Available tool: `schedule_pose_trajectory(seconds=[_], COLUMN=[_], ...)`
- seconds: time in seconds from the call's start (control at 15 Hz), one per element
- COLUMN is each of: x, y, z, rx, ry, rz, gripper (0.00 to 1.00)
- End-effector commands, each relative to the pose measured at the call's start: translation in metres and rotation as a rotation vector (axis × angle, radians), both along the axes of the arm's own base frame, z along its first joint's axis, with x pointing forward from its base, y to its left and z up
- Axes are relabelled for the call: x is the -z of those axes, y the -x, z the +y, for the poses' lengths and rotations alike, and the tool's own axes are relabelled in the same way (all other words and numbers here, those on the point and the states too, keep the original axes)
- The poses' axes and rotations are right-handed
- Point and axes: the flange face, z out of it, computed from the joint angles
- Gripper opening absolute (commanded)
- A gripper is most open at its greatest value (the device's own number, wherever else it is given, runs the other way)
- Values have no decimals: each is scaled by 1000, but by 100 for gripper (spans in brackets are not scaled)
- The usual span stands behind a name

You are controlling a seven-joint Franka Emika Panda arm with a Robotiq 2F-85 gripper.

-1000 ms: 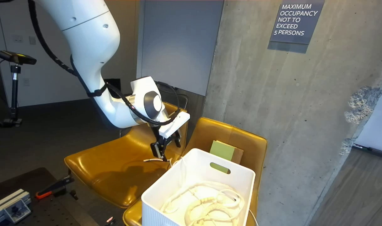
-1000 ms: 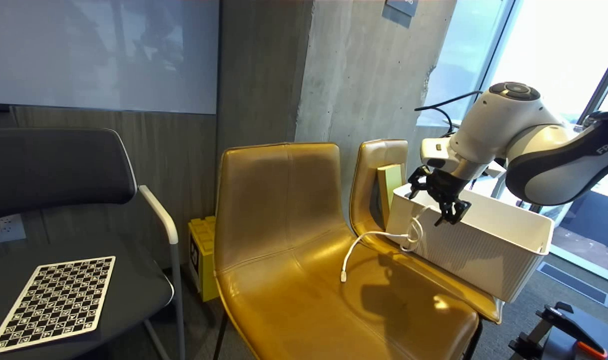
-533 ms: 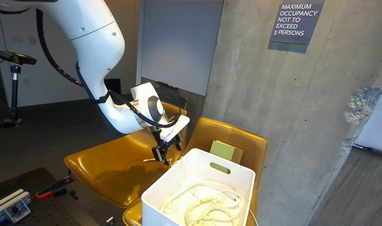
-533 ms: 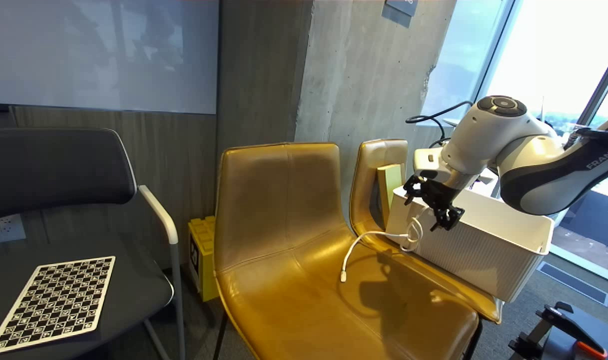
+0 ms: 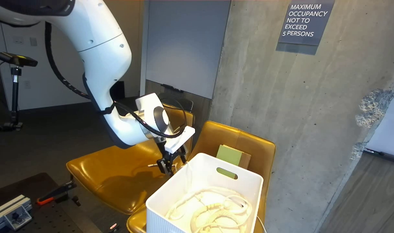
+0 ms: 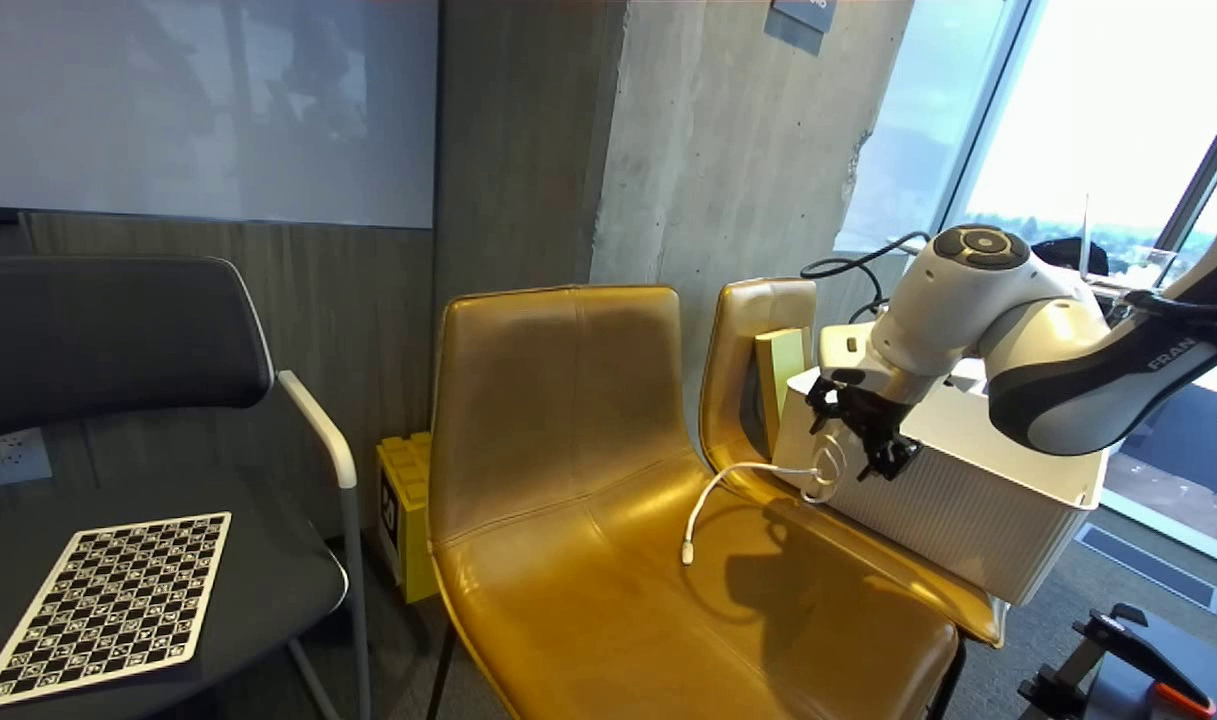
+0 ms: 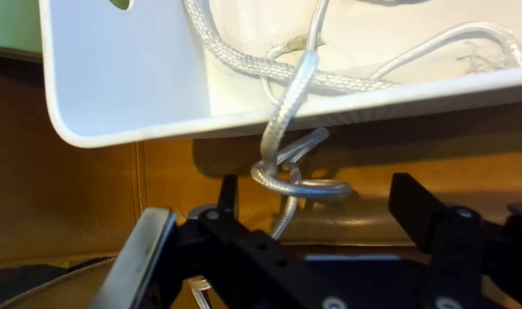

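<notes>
Where braided, looping cord [image 7: 281, 115] drapes over a ribbed bin [image 6: 968, 510], gripper [image 7: 315, 189] spread wide, close by

**Sight lines interrupted**

In the wrist view you cannot trace the whole cord [image 7: 280, 118]; the gripper [image 7: 315, 189] covers a stretch. The white box [image 7: 128, 77] runs off that view's top and right edges. In an exterior view its near wall [image 6: 978, 535] hides what lies inside. Both exterior views crop the arm [image 5: 109, 61]. The checkered board [image 6: 113, 600] carries markings too small to read.
</notes>
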Motion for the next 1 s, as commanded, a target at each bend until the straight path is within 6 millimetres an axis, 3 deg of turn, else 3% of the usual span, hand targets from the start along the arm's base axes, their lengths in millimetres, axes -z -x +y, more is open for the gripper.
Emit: schedule_pose_trajectory(seconds=[0.0,0.4,0.53,0.73,0.93], x=[10,18,17,0,-55], y=[0,-1,2,7,19], z=[2,-13,-16,-12,2], rx=[-1,21,27,36,34], ry=[17,33,34,25,-18], rz=[-6,-5,-7,-29,-71], gripper=[58,12,0,2,2])
